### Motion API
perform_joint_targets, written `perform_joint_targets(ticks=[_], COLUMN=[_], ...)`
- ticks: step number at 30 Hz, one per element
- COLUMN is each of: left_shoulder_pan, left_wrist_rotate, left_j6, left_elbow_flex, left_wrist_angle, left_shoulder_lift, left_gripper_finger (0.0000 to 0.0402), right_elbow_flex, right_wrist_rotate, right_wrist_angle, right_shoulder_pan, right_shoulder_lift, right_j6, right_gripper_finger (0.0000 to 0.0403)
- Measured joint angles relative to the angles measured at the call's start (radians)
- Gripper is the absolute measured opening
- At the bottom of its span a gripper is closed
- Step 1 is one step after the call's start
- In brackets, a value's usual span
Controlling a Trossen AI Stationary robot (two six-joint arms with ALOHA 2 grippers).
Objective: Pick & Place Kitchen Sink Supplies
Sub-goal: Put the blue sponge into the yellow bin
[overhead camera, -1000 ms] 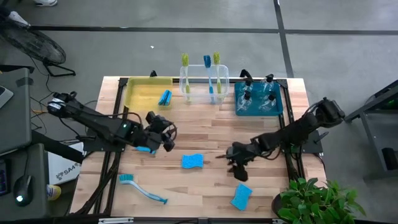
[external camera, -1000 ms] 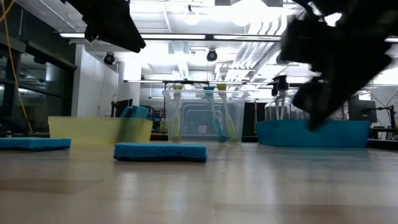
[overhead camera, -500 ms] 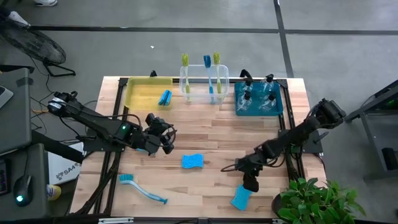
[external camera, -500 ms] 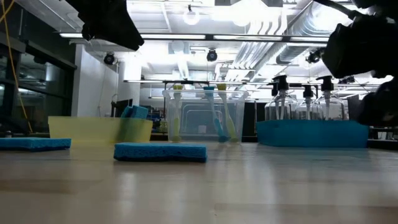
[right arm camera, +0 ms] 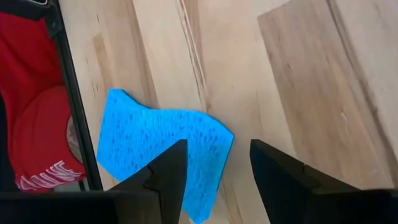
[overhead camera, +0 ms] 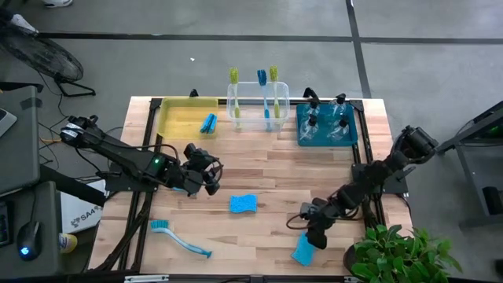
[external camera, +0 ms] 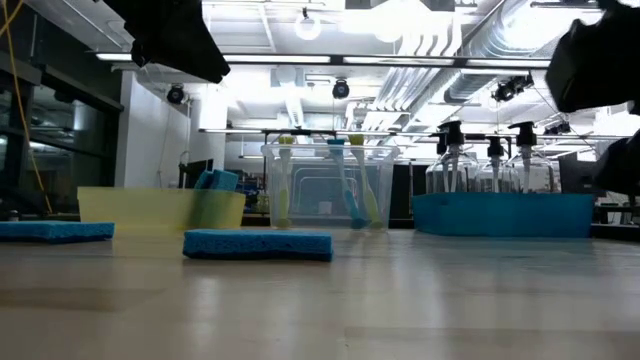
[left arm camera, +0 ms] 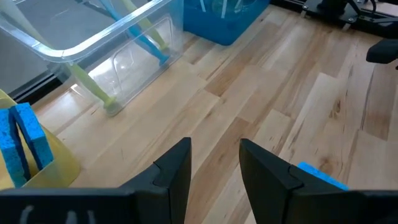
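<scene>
The right gripper [overhead camera: 313, 236] is hovering low over a blue sponge [overhead camera: 304, 249] lying near the surface's [overhead camera: 275, 169] front edge, at about five o'clock from the surface's centre. In the right wrist view its two dark fingers [right arm camera: 166, 173] are standing spread apart, with that sponge [right arm camera: 158, 149] showing between and beyond them, flat on the wood and not pinched.

The left gripper [overhead camera: 211, 174] is hanging at about nine o'clock from the centre, its fingers [left arm camera: 174, 171] also spread and holding nothing. A second blue sponge [overhead camera: 243, 203] is lying just at four o'clock from it, near the middle of the surface; in the low view this sponge [external camera: 257, 243] is resting flat on the wood.

A long-handled dish brush [overhead camera: 179, 238] with a blue head is lying at about seven o'clock, close to the front left corner.

Along the far edge, a yellow bin [overhead camera: 177, 118] at eleven o'clock is holding two more blue sponges [overhead camera: 208, 123]. A clear bin [overhead camera: 236, 114] at twelve o'clock is holding upright brushes [overhead camera: 262, 86]. A teal bin [overhead camera: 301, 134] at one o'clock is holding spray bottles [overhead camera: 339, 106] with black nozzles.
</scene>
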Motion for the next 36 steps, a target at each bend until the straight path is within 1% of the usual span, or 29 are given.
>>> perform_joint_targets(ticks=[9, 16, 25, 29, 36], left_shoulder_pan=[0.000, 0.000, 0.000, 0.000, 0.000], left_wrist_rotate=[0.000, 0.000, 0.001, 0.002, 0.005], left_j6=[0.000, 0.000, 0.000, 0.000, 0.000], left_elbow_flex=[0.000, 0.000, 0.000, 0.000, 0.000], left_wrist_angle=[-0.003, -0.003, -0.003, -0.003, -0.003], left_shoulder_lift=[0.002, 0.002, 0.002, 0.002, 0.002], left_gripper_finger=[0.0131, 0.0131, 0.0131, 0.0131, 0.0131], right_elbow_flex=[0.000, 0.000, 0.002, 0.005, 0.003], right_wrist_rotate=[0.088, 0.099, 0.136, 0.147, 0.181], right_wrist_angle=[0.002, 0.043, 0.112, 0.122, 0.120], right_shoulder_pan=[0.069, 0.083, 0.088, 0.100, 0.124], right_shoulder_lift=[0.008, 0.071, 0.107, 0.128, 0.134], right_j6=[0.068, 0.082, 0.081, 0.074, 0.074], right_gripper_finger=[0.0167, 0.0167, 0.0164, 0.0148, 0.0103])
